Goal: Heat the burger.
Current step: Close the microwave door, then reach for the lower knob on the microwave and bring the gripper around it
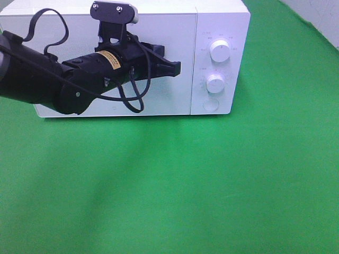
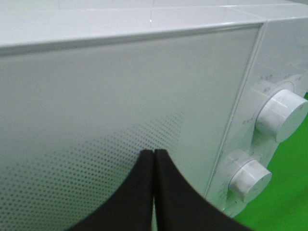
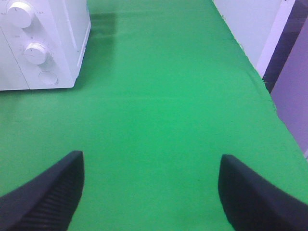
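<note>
The burger is not in view in any frame. A white microwave (image 1: 222, 32) stands at the back of the green table with its door shut. It has two round knobs, an upper one (image 1: 220, 51) and a lower one (image 1: 215, 83), and a round button below them (image 1: 210, 105). My left gripper (image 1: 176, 67) is shut and empty, right in front of the door near its edge by the control panel. In the left wrist view its fingertips (image 2: 153, 159) meet in front of the dotted door (image 2: 96, 110). My right gripper (image 3: 149, 192) is open and empty over bare green cloth, right of the microwave (image 3: 62, 38).
The green cloth (image 1: 175, 185) covers the table. In the right wrist view the table's right edge (image 3: 267, 91) runs beside a white wall panel and a purple surface. The left arm and its cables (image 1: 53, 79) hang in front of the microwave door.
</note>
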You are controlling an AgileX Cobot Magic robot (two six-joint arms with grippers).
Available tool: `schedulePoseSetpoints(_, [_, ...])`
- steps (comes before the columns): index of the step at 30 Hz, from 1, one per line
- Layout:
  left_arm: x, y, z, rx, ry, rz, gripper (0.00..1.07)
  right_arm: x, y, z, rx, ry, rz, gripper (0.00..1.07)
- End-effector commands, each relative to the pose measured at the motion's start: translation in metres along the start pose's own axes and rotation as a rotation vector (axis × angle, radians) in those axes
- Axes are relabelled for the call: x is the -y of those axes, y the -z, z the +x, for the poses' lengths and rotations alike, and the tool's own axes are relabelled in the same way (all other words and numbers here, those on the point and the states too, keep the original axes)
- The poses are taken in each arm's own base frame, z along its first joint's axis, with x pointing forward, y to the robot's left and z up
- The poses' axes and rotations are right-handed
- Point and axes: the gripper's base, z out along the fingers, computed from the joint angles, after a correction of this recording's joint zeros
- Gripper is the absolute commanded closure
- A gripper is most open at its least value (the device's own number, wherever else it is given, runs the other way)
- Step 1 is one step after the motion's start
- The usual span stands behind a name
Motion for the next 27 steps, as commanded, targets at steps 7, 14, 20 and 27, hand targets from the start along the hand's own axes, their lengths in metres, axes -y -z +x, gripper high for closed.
schedulePoseSetpoints(7, [0.010,0.019,-0.015,-0.253,0.052,0.001,0.90,0.001,0.004,0.002,0.029,-0.006,0.006,0.33])
schedulePoseSetpoints(14, [0.031,0.043,-0.009,-0.540,0.034,0.051,0.05,0.001,0.004,0.002,0.029,-0.006,0.006,0.33])
schedulePoseSetpoints(20, [0.036,0.065,-0.001,-0.783,0.071,0.058,0.08,0.001,0.004,0.002,0.029,-0.006,0.006,0.33])
schedulePoseSetpoints(27, [0.037,0.096,0.001,-1.063,0.071,0.070,0.08,0.001,0.004,0.002,0.029,-0.006,0.006,0.33])
